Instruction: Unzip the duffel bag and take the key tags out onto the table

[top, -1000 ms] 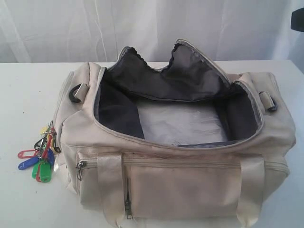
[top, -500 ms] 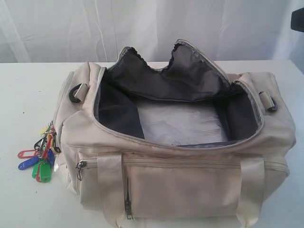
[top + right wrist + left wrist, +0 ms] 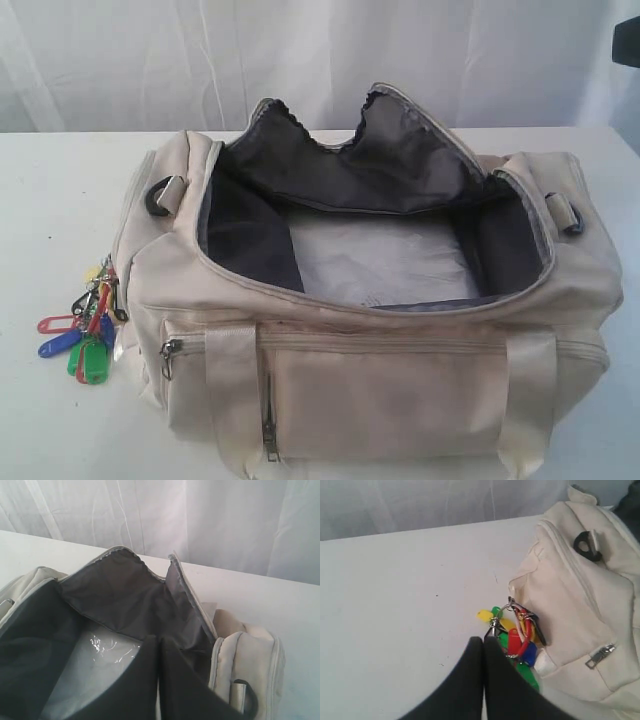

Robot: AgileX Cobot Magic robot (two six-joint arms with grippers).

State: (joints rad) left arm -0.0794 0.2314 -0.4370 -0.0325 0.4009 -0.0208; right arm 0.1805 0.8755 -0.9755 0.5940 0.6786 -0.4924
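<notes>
Duffel bag (image 3: 400,380) unzipped, key tags (image 3: 85,335) out on the table (image 3: 60,200)

The tags lie at the lower left of the exterior frame, against the bag's left end, so the job looks all but finished. Any retreat should lift straight up and away, clear of the metal ring and the raised flap. The left gripper (image 3: 483,641) hangs above the tags, jaws pressed together on nothing. The right gripper (image 3: 158,642) is held back in front of the bag, jaws likewise pressed together and empty.

No text, label, brand or number can be read on the duffel bag (image 3: 380,390) or elsewhere.
</notes>
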